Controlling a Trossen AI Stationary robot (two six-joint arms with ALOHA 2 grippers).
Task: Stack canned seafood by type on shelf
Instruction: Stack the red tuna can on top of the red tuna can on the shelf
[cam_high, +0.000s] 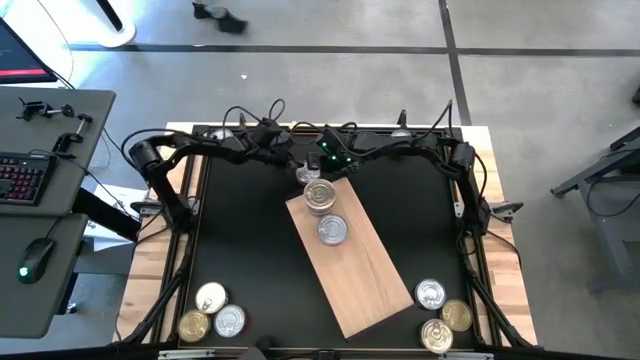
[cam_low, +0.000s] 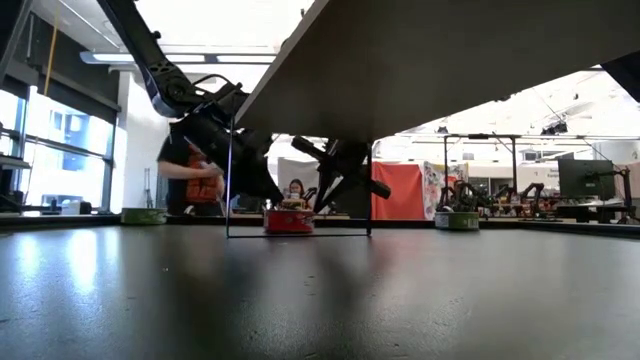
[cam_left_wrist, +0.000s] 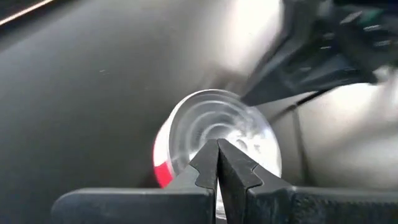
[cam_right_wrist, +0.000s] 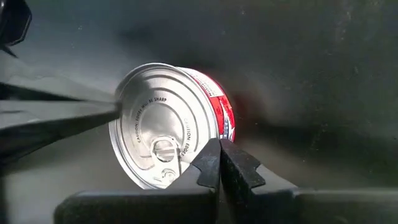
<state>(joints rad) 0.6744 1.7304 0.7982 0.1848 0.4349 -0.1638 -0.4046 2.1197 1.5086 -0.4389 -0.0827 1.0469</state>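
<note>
A flat tin of canned seafood (cam_high: 307, 176), with a silver pull-tab lid and a red side label, lies on the black table just past the far end of the shelf (cam_high: 365, 270). My left gripper (cam_left_wrist: 217, 146) comes at it from the table's left, shut. My right gripper (cam_right_wrist: 219, 146) comes from the right, also shut. On the shelf's far half rest a short stack of cans (cam_high: 320, 196) and a single silver can (cam_high: 332, 230). My left gripper's shut fingertips lie against the can's lid at its rim (cam_left_wrist: 208, 134), slanting down from the table's left. In the right wrist view its tip meets the lid's edge (cam_right_wrist: 118, 111). The can rests on the black table. My right gripper's shut fingertips lie against the lid's rim near the pull tab (cam_right_wrist: 189, 163), on the side opposite the left gripper. They slant steeply down from the table's right. The can's red side (cam_right_wrist: 224, 115) shows beside them.
Three loose cans (cam_high: 212, 312) sit at the table's near left corner and three more (cam_high: 440, 315) at the near right. The shelf's near half is bare wood. Beyond the table, in the low view, a person (cam_low: 195, 180) shows in the room.
</note>
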